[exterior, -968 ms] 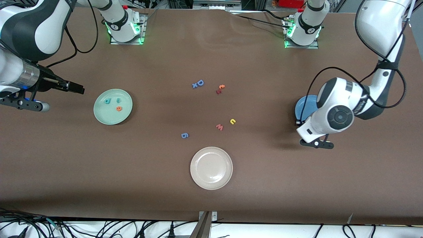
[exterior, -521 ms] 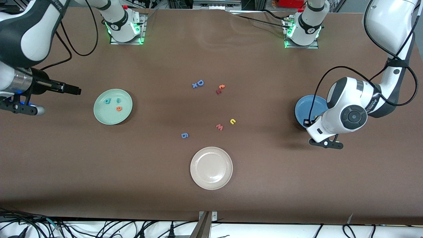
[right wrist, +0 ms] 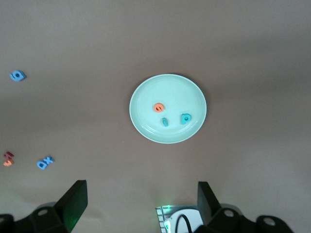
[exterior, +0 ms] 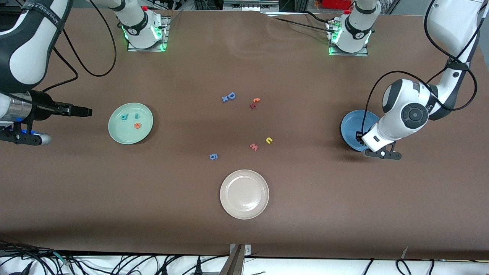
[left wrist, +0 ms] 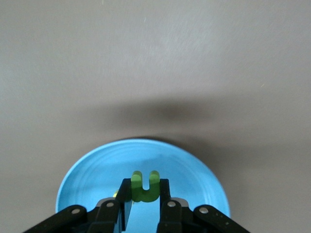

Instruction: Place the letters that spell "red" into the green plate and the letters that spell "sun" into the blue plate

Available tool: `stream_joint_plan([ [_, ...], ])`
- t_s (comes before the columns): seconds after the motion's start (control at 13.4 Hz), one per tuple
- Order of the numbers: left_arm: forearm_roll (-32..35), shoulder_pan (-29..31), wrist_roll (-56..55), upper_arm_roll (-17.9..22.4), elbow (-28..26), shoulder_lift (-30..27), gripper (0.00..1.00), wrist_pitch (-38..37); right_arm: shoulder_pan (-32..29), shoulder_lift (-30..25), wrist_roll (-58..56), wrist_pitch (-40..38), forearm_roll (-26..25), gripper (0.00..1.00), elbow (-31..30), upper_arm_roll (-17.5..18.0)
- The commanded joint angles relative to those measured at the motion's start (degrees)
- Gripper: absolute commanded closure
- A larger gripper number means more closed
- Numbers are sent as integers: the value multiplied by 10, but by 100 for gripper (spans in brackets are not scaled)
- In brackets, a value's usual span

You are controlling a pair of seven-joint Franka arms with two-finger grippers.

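A: Brown tabletop, three plates. Where's the green letter [left wrist: 145, 187]?

B: Pinched between the left gripper [left wrist: 144, 204] fingers, right over the blue plate [exterior: 351, 124] at the picture's right edge. The yellow u [exterior: 269, 140] lies mid-frame beside a red w [exterior: 254, 147].

A: Risks?

B: Probably the foam sticking to a finger on release, or bouncing off the shallow rim (it's light).

A: Other arm?

B: Right gripper [right wrist: 141, 199] waits, jaws wide, at the picture's left edge near the green plate [exterior: 116, 133], which holds the three small letters [exterior: 131, 119].
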Motion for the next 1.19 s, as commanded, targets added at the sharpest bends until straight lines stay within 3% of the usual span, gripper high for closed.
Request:
stream_joint_plan([
  [0.0,-11,19,20,-6,-49,-30,100,32,-90,-25,1,-25,-66,0,58,121],
  [0.22,-11,25,20,-6,-68,-35,99,31,-183,-71,9,-15,-161,0,58,280],
  [0.3,-11,25,20,-6,-68,-35,91,30,-212,-86,15,-7,-191,0,56,328],
  [0.37,-7,23,28,-5,-67,-33,56,29,-250,-101,22,-3,-218,0,54,385],
  [0.45,0,24,58,-5,-67,-32,1,29,-292,-117,28,-1,-242,0,53,445],
  [0.52,-1,25,71,-5,-67,-35,0,24,-326,-130,34,9,-262,0,40,491],
  [0.67,-1,26,73,-5,-65,-36,0,23,-365,-177,35,55,-281,0,-22,537],
  [0.82,-12,22,52,-9,-60,-38,0,23,-370,-216,35,102,-282,1,-85,541],
  [0.97,-23,13,-16,-42,-47,-29,0,23,-367,-247,35,143,-284,1,-128,541],
  [1.12,-24,-20,-157,-52,-34,-10,0,23,-363,-268,35,175,-285,1,-160,541],
])
